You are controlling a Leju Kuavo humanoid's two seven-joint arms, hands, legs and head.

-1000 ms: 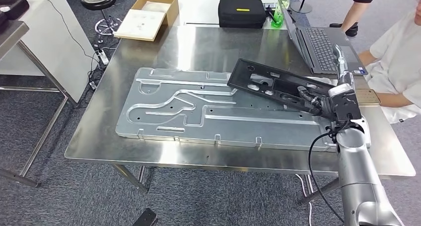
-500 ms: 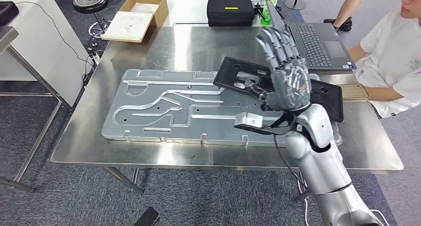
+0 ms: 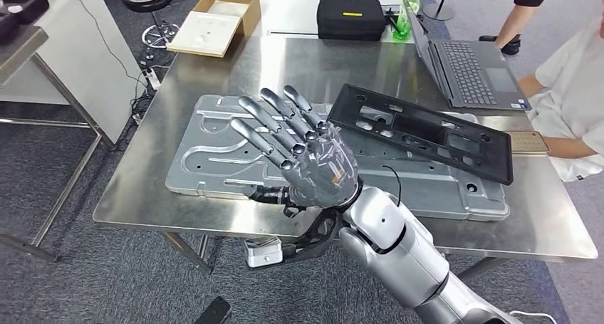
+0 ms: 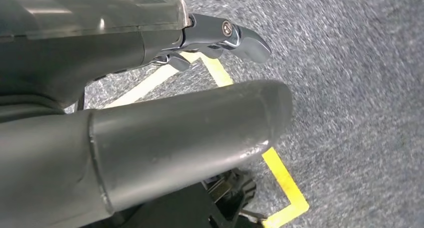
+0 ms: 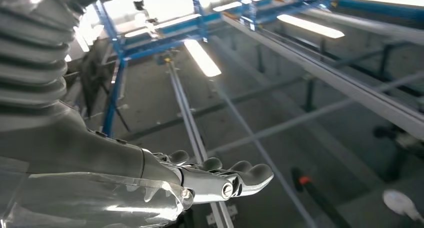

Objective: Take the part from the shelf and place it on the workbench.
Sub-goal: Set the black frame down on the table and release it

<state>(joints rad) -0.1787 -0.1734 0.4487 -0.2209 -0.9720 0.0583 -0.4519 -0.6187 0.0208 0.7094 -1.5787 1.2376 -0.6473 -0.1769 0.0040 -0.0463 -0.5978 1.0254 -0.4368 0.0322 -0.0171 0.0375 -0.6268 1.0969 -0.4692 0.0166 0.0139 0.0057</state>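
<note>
1. Head view: the right hand point(image 3: 318, 169) is raised over the near edge of the workbench point(image 3: 214, 68), fingers point(image 3: 265, 117) spread wide and straight, holding nothing.
2. The black part point(image 3: 420, 132) lies on the workbench, well apart from that hand, towards the robot's right. It is a long flat frame with cut-outs, and it rests across the far right portion of a large grey metal plate point(image 3: 214, 153).
3. The metal plate lies flat on the steel top and carries raised channel shapes.
4. A laptop point(image 3: 466, 68) stands open at the far right of the bench, and a black case point(image 3: 349, 18) sits at the far edge.
5. An open cardboard box point(image 3: 214, 21) sits on a white table beyond the bench's far left corner.
6. A person in a white shirt point(image 3: 570, 89) sits at the bench's right side.
7. Right wrist view: the same hand point(image 5: 220, 180) points up at ceiling lights and beams, fingers extended, nothing in it.
8. Left wrist view: the left hand point(image 4: 150, 112) hangs over grey carpet point(image 4: 350, 87) marked with yellow tape point(image 4: 285, 178); I cannot tell how its fingers are set.
</note>
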